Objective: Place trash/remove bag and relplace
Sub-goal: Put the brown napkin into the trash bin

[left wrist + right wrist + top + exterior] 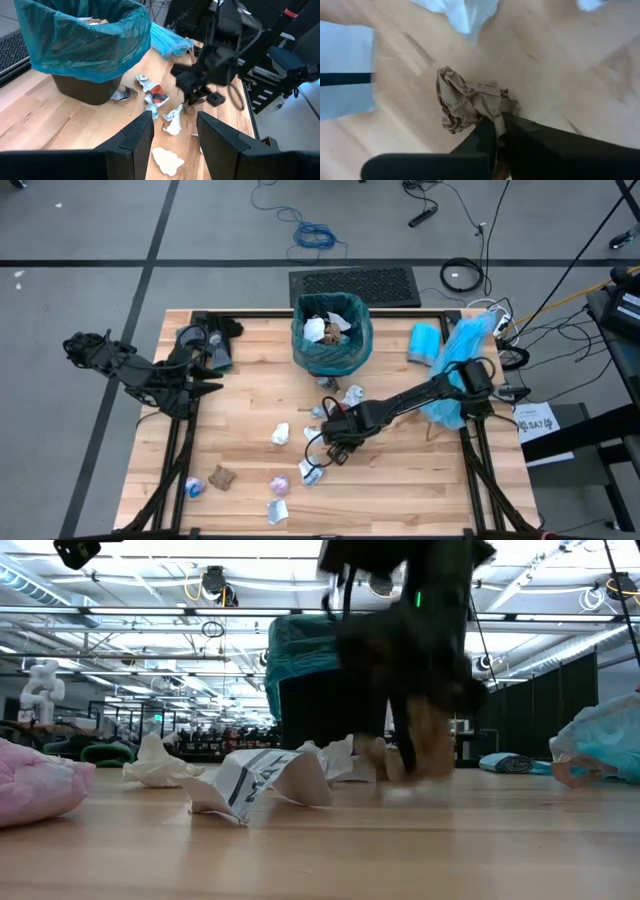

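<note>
The black bin point(332, 370), lined with the dark teal bag point(350, 345), stands at the table's far middle with scraps inside. Trash lies on the wood: white wads point(281, 433) point(353, 394), a brown wad point(221, 477) and a purple one point(279, 484). My right gripper point(336, 450) is down at the table's middle, shut on a brown paper wad point(465, 102), also seen under the arm in the low view point(430, 745). My left gripper point(172, 125) hangs open above the far left of the table point(205, 383), holding nothing. My right gripper pinches a crumpled edge of the brown paper wad point(492, 111) between its two fingers point(482, 132). The fingers come from above, pointing steeply down. The rest of the wad spreads out ahead of the fingers, just off the tabletop.
A pale sky-blue plastic bag point(455, 370) and a blue roll point(425, 342) lie at the far right. A striped white wrapper point(250, 780) and a pink wad point(35, 785) lie near the front. A red-and-white scrap point(157, 94) lies beside the bin.
</note>
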